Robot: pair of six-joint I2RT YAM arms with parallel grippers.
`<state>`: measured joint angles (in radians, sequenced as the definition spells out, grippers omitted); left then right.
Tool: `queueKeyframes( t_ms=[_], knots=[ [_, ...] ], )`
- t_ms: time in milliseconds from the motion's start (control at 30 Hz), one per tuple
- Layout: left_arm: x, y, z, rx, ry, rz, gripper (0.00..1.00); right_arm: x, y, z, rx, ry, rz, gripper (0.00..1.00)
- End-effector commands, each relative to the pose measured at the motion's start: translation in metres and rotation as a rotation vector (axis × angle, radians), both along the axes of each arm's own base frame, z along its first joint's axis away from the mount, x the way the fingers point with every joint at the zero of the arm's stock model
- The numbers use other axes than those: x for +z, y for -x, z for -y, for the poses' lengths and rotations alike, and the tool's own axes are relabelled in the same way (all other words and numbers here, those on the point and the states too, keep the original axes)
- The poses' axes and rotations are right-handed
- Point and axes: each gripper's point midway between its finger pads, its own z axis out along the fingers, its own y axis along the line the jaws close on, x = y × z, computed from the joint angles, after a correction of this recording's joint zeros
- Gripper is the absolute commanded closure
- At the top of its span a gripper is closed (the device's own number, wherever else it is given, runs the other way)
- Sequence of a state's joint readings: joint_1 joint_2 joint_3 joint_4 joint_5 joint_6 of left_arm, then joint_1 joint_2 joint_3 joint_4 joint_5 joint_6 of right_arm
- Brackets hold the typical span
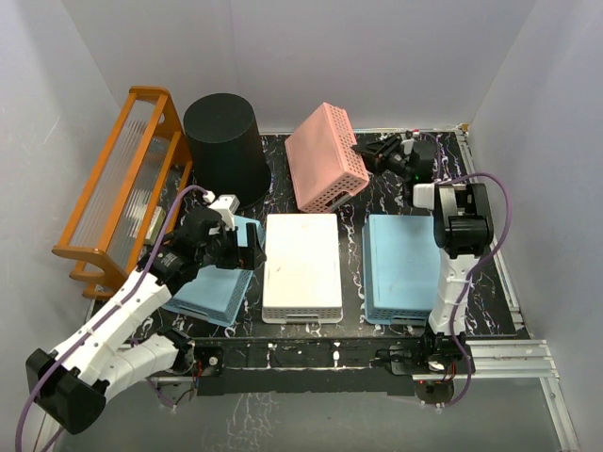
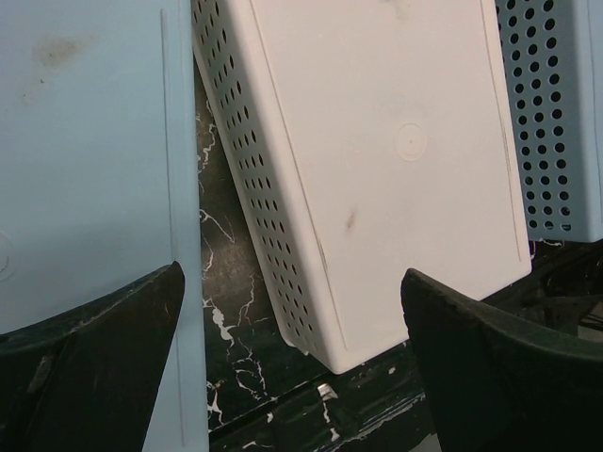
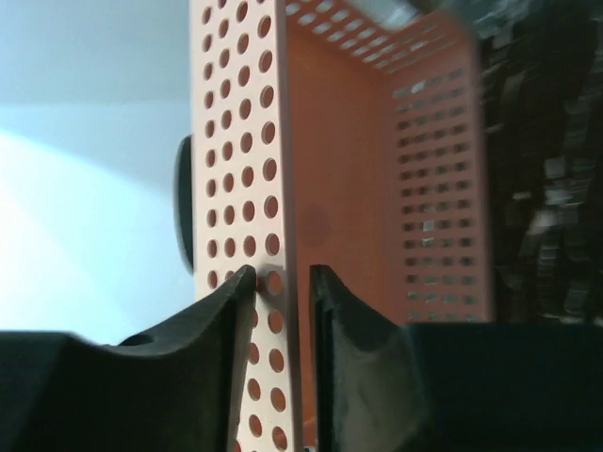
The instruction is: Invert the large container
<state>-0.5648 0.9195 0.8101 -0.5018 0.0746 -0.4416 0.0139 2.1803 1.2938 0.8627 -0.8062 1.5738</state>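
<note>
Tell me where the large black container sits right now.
In the top view the large container stands at the far-left corner of the table, between the orange rack and the tilted pink basket, beyond the left gripper.

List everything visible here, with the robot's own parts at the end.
rack: 1, orange, left edge.
bin: 1, black, back left beside the rack, seemingly base up.
pink basket: 1, pink, back centre, tilted.
white basket: 1, white, centre, upside down.
left blue basket: 1, blue, front left, upside down.
right blue basket: 1, blue, front right, upside down.
table: 1, black marbled, under everything.
left gripper: 1, black, open, above the left blue and white baskets.
right gripper: 1, black, opening about the pink basket's wall.
</note>
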Motion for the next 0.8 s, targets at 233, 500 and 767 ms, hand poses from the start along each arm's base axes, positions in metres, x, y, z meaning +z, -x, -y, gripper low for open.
queueKeyframes(
  t_ms=[233,500,767],
  knots=[
    [0.018,-0.013,0.015,-0.022,0.05,0.02,0.01,-0.013,-0.032,0.081,-0.192,0.62,-0.08,0.09],
    [0.023,-0.028,0.001,0.072,-0.052,-0.003,0.01,0.023,-0.007,0.165,-0.507,1.056,-0.177,0.02],
    [0.048,-0.045,0.002,0.051,-0.085,0.083,0.01,0.091,0.045,0.215,-0.706,1.299,-0.141,0.02]
  ],
)
